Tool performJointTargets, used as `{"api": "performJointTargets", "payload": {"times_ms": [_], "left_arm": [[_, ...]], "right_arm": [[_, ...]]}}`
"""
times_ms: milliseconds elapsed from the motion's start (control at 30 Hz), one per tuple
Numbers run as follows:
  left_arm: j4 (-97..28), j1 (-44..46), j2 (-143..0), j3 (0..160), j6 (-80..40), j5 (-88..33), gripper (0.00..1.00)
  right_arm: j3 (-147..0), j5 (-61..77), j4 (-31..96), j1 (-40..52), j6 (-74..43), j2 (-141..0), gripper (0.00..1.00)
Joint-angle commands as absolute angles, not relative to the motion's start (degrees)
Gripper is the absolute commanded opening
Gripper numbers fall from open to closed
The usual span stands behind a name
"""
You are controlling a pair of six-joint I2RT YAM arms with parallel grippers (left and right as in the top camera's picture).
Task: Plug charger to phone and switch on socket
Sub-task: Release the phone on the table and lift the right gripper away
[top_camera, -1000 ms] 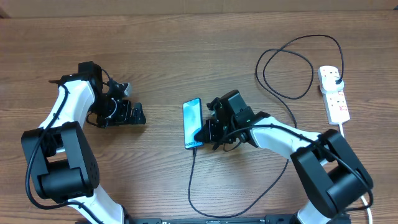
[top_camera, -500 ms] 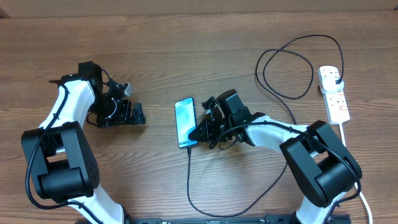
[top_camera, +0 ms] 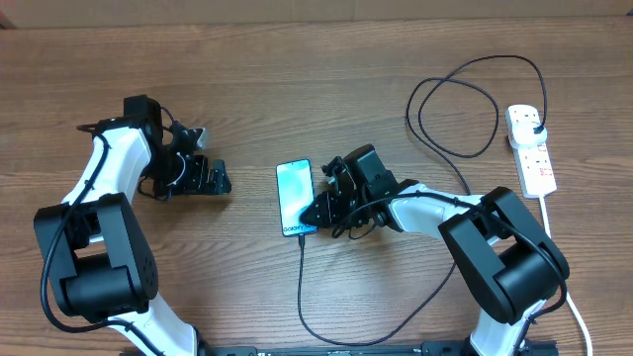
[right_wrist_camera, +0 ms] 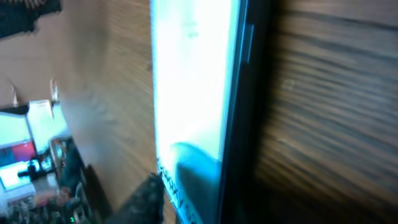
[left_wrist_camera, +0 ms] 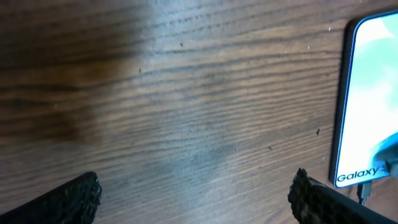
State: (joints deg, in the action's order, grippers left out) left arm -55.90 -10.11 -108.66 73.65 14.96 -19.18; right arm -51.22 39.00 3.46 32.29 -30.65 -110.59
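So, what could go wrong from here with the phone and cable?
1. The right gripper is close against the phone; sliding it may loosen the cable at its lower end.
2. The cable seems to run under the right arm; reaching for the power strip could snag it.

The right gripper [top_camera: 318, 210] has slid the phone [top_camera: 295, 194] a little leftward across the desk [top_camera: 297, 79], the charger [top_camera: 301, 287] tip trailing along with it.
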Motion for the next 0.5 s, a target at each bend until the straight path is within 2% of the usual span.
{"api": "performJointTargets", "payload": {"times_ms": [0, 167, 333, 467], "left_arm": [[-55.2, -9.6, -108.2, 73.9, 14.6, -18.9, 1.0], [-55.1, -9.6, -108.2, 73.9, 14.6, -18.9, 0.99], [-55.1, -9.6, -108.2, 73.9, 14.6, -18.9, 1.0], [-55.1, -9.6, -108.2, 73.9, 14.6, -18.9, 1.0]], "right_arm": [[-50.2, 33.1, 4.3, 32.4, -29.7, -112.3, 0.37], [-50.2, 31.3, 4.4, 32.4, -30.0, -112.3, 0.47], [-50.2, 30.9, 4.6, 32.4, -30.0, -112.3, 0.71], [-50.2, 30.6, 4.8, 32.4, -30.0, -112.3, 0.78]]}}
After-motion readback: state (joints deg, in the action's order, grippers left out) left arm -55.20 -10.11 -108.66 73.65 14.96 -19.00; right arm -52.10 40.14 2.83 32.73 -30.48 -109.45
